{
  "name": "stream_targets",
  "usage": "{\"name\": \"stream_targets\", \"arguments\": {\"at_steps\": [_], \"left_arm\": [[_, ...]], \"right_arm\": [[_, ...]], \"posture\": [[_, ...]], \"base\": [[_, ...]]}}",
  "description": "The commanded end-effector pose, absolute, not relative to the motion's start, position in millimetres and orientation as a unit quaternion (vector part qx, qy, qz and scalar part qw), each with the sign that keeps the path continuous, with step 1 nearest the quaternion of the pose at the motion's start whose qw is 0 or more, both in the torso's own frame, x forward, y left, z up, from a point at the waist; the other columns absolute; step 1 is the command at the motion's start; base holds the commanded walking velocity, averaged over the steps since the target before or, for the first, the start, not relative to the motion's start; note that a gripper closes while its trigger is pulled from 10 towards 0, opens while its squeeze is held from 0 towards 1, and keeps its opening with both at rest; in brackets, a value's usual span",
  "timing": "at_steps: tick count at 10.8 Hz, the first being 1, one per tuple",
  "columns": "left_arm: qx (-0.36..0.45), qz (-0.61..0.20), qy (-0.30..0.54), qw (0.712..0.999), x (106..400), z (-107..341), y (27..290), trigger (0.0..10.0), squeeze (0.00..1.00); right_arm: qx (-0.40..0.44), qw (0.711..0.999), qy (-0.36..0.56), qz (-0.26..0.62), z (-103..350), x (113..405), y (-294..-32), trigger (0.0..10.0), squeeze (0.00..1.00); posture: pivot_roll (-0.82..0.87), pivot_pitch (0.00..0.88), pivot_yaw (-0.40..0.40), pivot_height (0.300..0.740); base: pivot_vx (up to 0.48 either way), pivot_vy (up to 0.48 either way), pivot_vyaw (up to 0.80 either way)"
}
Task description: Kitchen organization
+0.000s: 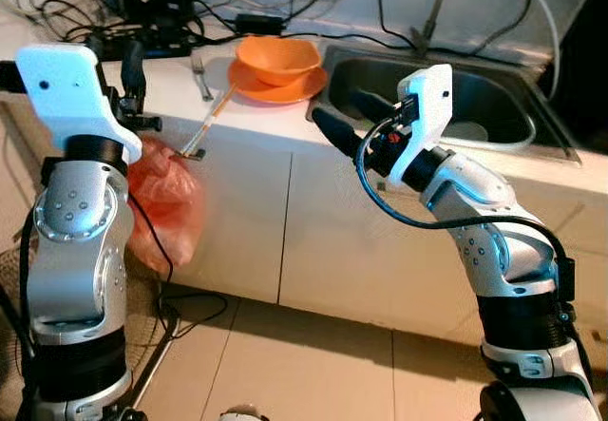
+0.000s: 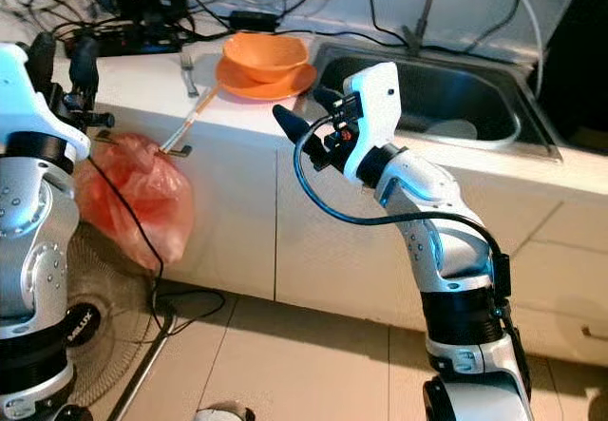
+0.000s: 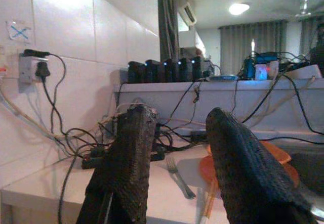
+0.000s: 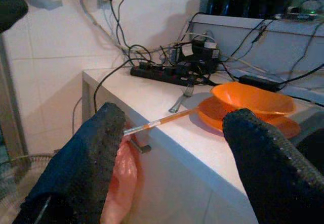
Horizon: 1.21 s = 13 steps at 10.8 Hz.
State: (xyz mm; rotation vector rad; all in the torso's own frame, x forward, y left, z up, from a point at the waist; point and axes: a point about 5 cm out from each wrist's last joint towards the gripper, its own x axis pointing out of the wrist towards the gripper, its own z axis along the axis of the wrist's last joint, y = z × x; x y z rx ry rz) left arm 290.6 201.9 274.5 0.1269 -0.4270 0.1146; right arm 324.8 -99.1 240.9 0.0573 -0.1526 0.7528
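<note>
An orange bowl point(image 1: 277, 58) sits on an orange plate point(image 1: 275, 86) on the white counter point(image 1: 247, 117), just beside the sink point(image 1: 475, 107). Both the right gripper point(image 1: 344, 122) and the left gripper point(image 1: 131, 74) hover with fingers spread, empty, in front of the counter edge. A red plastic bag point(image 1: 161, 202) hangs from the counter front below a chopstick point(image 1: 211, 122).

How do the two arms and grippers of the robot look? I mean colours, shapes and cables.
Both arms are built of rounded silver segments with black bands at the joints. A white housing sits at each wrist. The left gripper and right gripper each have two long black fingers with a rough, textured surface. A black cable loops from the right wrist along the forearm, and another thin black cable hangs beside the left arm.
</note>
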Motion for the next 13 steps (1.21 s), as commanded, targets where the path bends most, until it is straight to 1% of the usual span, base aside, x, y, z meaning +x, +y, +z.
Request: {"name": "stream_targets", "arguments": {"at_steps": [1,2,4,5,13], "left_arm": [[0.058,0.052,-0.197,0.977,293.7,268.8,198.8,10.0,0.0],[0.058,0.051,-0.197,0.977,293.8,268.7,198.8,10.0,0.0],[0.059,0.034,-0.187,0.98,294.9,264.8,197.2,10.0,0.0],[0.058,0.028,-0.191,0.98,294.1,265.0,196.1,10.0,0.0],[0.059,0.022,-0.189,0.98,290.5,265.4,193.0,10.0,0.0]], "right_arm": [[0.031,0.928,-0.077,0.363,244.4,324.7,-102.1,10.0,0.0],[0.032,0.928,-0.077,0.363,244.4,324.5,-101.9,10.0,0.0],[0.033,0.929,-0.079,0.361,244.3,324.2,-102.6,10.0,0.0],[0.032,0.929,-0.08,0.361,244.1,324.0,-103.5,10.0,0.0],[0.03,0.928,-0.082,0.362,245.2,323.0,-103.7,10.0,0.0]], "posture": [[0.19,0.058,-0.044,0.74],[0.19,0.059,-0.043,0.74],[0.18,0.062,-0.042,0.74],[0.18,0.064,-0.043,0.74],[0.18,0.068,-0.043,0.74]], "base": [[0.0,0.262,-0.63],[0.0,0.0,-0.71],[0.0,0.0,0.0],[0.259,0.0,0.0],[0.437,0.0,0.0]]}}
